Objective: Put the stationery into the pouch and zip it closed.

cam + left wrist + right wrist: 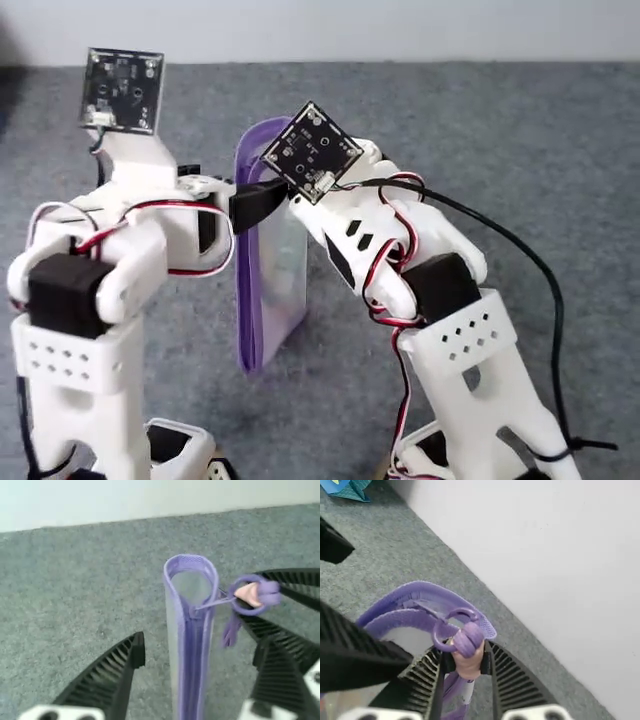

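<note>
My right gripper [464, 654] pinches the zipper pull [467, 640] at the pouch [280, 285] 12 o'clock end for closing; my left gripper [200, 647], jaws wide, straddles it as brace

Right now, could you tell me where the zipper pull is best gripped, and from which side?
Grip the pink charm on the zipper ring, pinched across its sides as the right gripper does, coming in from beside the upright pouch. The charm is chunky and hangs clear of the pouch; the ring is thin.
</note>
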Motion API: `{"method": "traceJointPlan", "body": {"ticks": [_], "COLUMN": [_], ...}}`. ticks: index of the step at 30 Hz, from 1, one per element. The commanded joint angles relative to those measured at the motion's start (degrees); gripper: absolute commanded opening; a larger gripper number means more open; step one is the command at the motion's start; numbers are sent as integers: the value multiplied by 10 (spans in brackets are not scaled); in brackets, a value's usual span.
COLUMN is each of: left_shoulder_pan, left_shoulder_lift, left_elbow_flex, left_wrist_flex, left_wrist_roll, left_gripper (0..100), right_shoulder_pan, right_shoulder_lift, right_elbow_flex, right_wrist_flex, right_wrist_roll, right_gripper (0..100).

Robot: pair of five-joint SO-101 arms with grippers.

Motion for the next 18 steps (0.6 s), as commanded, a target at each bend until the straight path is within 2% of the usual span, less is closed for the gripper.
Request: {"method": "traceJointPlan", "body": {"ticks": [1, 11, 18], "left_shoulder_pan": [4, 4, 7], "left_shoulder_lift": [2, 2, 3], "left_elbow_flex": [22, 30, 98], "left_wrist_flex": [-45, -41, -120], "left_wrist_roll": [-6, -33, -33], "left_gripper": [319, 290, 290], "right_shoulder_pan": [1, 0, 0], "right_shoulder_lift": [-22, -23, -23], "right_elbow_flex": [-7, -8, -11], "right_wrist_flex": [-7, -11, -8], "right_wrist_roll": [-4, -3, -3], "right_gripper": [8, 8, 8]}}
